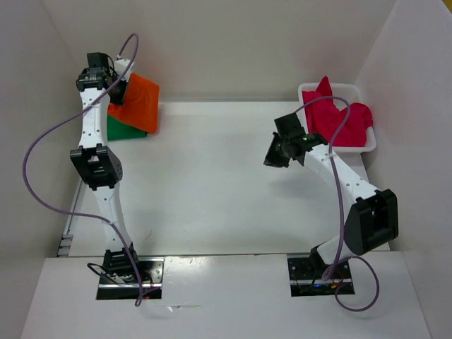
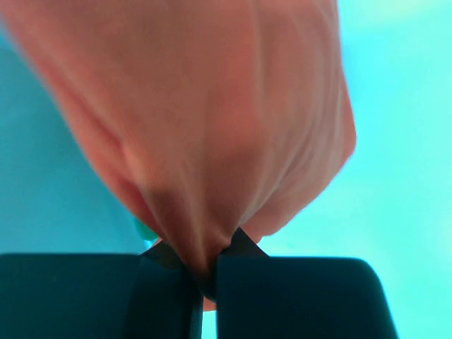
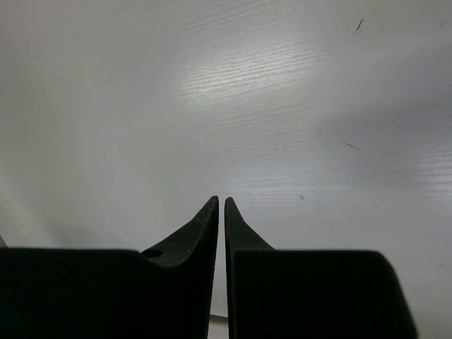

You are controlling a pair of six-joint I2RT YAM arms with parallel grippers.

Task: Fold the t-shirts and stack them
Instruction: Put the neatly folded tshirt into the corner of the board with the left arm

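Far left corner of the tabletop: one t-shirt lying, a second t-shirt over it. Far right corner: basket holding a third t-shirt.

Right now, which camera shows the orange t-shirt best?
Top external: it shows most of the orange t-shirt, pinched by the left gripper at the far left and overlapping the green t-shirt. Left wrist shows only bunched orange cloth clamped between the fingers, close and blurred. Right wrist shows none of it, just the table.

White table with green t-shirt and, apparently, white basket.
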